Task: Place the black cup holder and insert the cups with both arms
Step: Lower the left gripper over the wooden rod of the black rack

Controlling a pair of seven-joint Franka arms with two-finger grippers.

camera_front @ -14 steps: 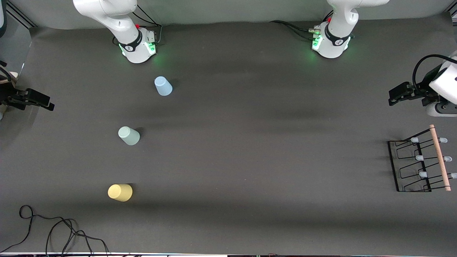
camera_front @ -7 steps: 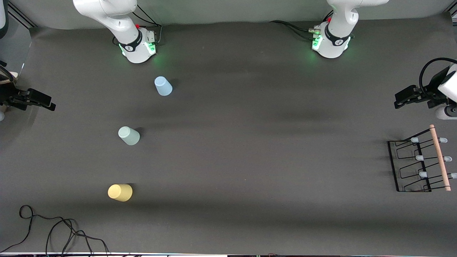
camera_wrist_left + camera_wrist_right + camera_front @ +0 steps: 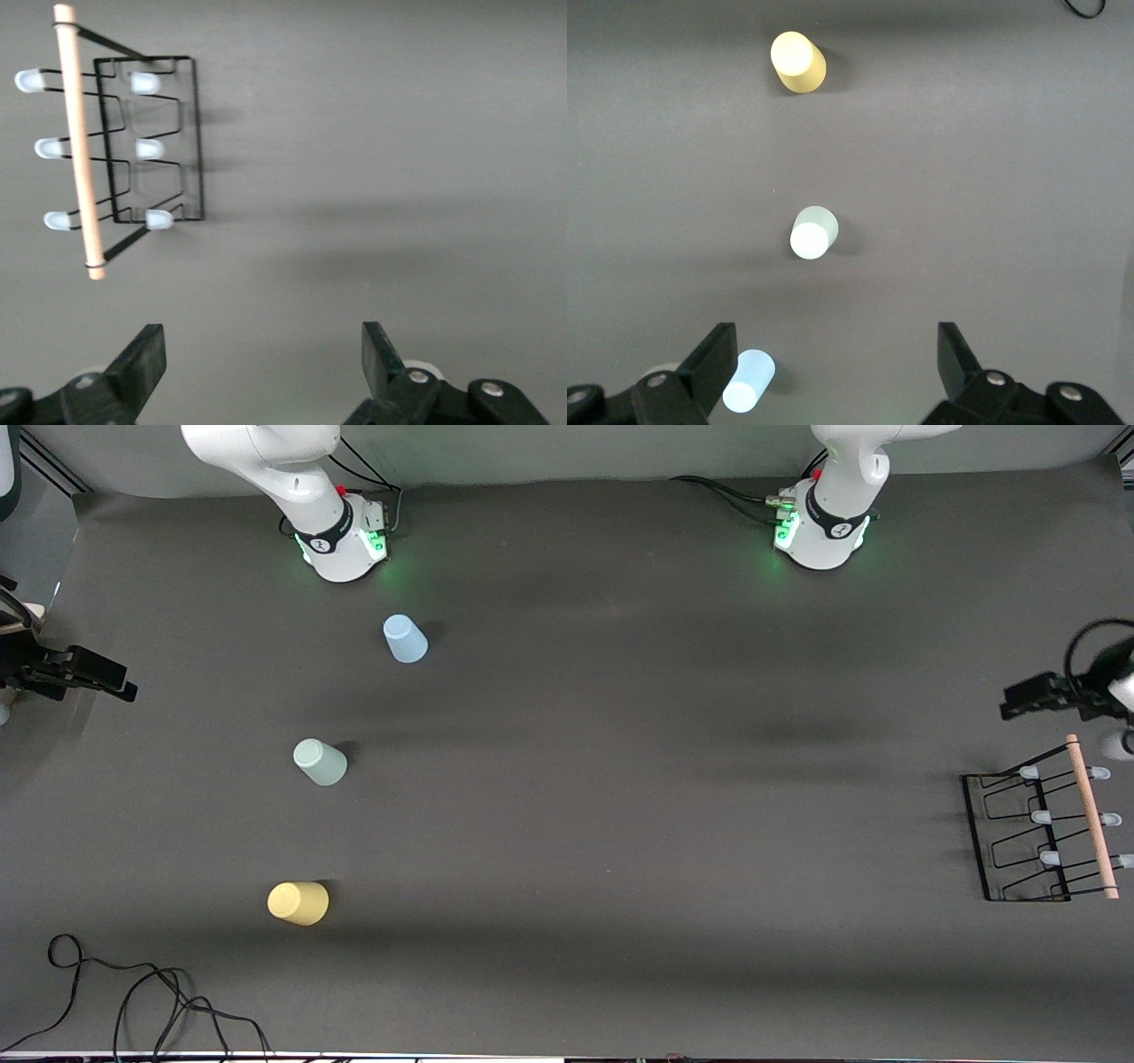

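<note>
A: Holder?
B: Black cup holder [image 3: 1041, 828] sits on the table [image 3: 620, 824] at the left arm's end, fairly near the front camera, wooden rod handle [image 3: 1091, 815] on top, pale pegs [image 3: 1042, 817] sticking out both sides. Nothing on the pegs. Left wrist view shows it too [image 3: 146, 150], lying free on the grey surface.
A: Left gripper?
B: Left gripper [image 3: 1032, 698] is up in the air at the left arm's end, over bare table just beside the holder's end. Fingers [image 3: 142, 363] spread wide, nothing between them.
A: Right gripper?
B: Right gripper [image 3: 93, 677] hangs over the table edge at the right arm's end. Fingers [image 3: 713, 359] also wide apart, empty.
A: Cups?
B: All three upside down, toward the right arm's end, well apart from each other. Light blue cup [image 3: 405, 639] closest to the right arm's base, mint green cup [image 3: 320, 762] nearer the camera, yellow cup [image 3: 299, 903] nearest. No gripper touches any.
A: Else?
B: Black cable [image 3: 133, 996] loops at the table's near edge.
</note>
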